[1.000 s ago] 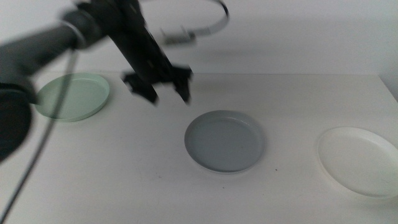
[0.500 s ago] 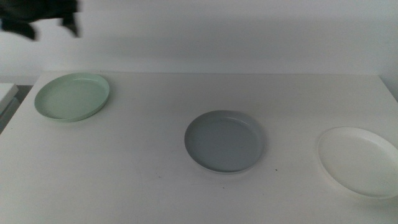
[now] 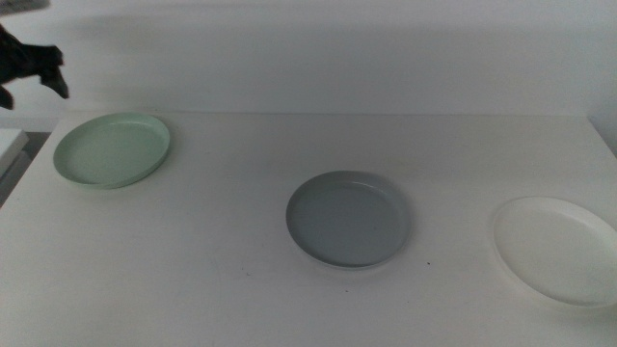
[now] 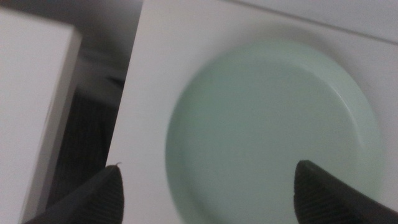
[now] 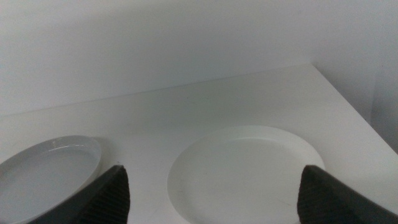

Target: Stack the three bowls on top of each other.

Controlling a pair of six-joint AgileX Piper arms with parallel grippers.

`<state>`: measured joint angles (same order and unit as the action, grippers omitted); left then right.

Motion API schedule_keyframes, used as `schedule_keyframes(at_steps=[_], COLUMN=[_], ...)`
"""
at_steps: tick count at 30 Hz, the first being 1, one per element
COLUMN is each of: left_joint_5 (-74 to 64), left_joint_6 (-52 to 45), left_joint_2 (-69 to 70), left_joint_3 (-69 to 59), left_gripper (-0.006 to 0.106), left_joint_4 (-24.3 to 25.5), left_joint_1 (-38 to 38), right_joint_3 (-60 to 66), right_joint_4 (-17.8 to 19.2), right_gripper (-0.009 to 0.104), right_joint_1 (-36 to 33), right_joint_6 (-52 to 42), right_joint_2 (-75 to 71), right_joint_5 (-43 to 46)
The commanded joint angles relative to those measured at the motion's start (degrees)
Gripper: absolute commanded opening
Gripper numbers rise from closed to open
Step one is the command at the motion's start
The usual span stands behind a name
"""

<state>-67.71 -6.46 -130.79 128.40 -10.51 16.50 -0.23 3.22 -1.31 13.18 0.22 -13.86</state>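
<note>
- Left hand (image 3: 29, 69) hangs above the far-left corner of the bench (image 3: 222, 251), jaws spread wide, holding nothing.
- Green bowl (image 3: 112, 149) sits right under it; the left wrist view fills with that bowl (image 4: 273, 130) and shows the bench edge, which the middle view barely catches.
- Grey bowl (image 3: 348, 218) is mid-bench, white bowl (image 3: 559, 249) at the right. All apart, nothing stacked.
- Looks like the reach-for-green step; next it needs to drop onto the rim and pinch.
- Right hand (image 5: 211, 186) only shows in its own view, spread, near the white bowl.
</note>
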Motion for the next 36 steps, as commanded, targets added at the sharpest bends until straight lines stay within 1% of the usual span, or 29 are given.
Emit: schedule_keyframes(at_steps=[1, 7, 12, 17, 19, 21, 24, 25, 29, 32, 33, 36], left_joint_5=[0.9, 0.8, 0.6, 1.9, 2.3, 2.4, 2.4, 2.3, 0.9, -0.5, -1.3, -2.2], left_joint_6=[-1.3, -1.3, -2.6, -3.0, -3.1, -3.1, -3.1, -3.1, -2.5, -2.7, -2.7, -2.6], left_joint_2=[-4.9, -14.0, -17.4, -19.8, -20.3, -20.8, -21.7, -21.8, -21.9, -21.4, -21.0, -19.0], left_joint_3=[5.1, 13.9, 14.1, 14.1, 14.1, 14.1, 14.1, 14.1, 14.1, 14.1, 14.1, 14.1], left_gripper=[0.094, 0.094, 0.094, 0.094, 0.092, 0.087, 0.073, 0.065, 0.029, 0.004, -0.002, -0.002], left_joint_4=[-0.4, 0.9, 2.0, 0.6, 0.4, -0.2, -1.2, -1.4, -1.4, 0.6, 1.5, 2.5], left_joint_1=[0.1, 0.1, 0.1, 0.1, 0.1, 0.1, 0.1, 0.1, 0.1, 0.1, 0.1, 0.1], right_joint_3=[0.2, 0.2, 0.2, 0.2, 0.2, 0.2, 0.2, 0.2, 0.2, 0.2, 0.2, 0.2], right_joint_4=[0.3, 0.3, 0.3, 0.3, 0.3, 0.3, 0.3, 0.3, 0.3, 0.3, 0.3, 0.3], right_gripper=[0.093, 0.093, 0.093, 0.093, 0.093, 0.093, 0.093, 0.093, 0.093, 0.093, 0.093, 0.093], right_joint_1=[0.3, 0.3, 0.3, 0.3, 0.3, 0.3, 0.3, 0.3, 0.3, 0.3, 0.3, 0.3], right_joint_6=[-0.1, -0.1, -0.1, -0.1, -0.1, -0.1, -0.1, -0.1, -0.1, -0.1, -0.1, -0.1], right_joint_2=[-0.2, -0.2, -0.2, -0.2, -0.2, -0.2, -0.2, -0.2, -0.2, -0.2, -0.2, -0.2], right_joint_5=[0.6, 0.6, 0.6, 0.6, 0.6, 0.6, 0.6, 0.6, 0.6, 0.6, 0.6, 0.6])
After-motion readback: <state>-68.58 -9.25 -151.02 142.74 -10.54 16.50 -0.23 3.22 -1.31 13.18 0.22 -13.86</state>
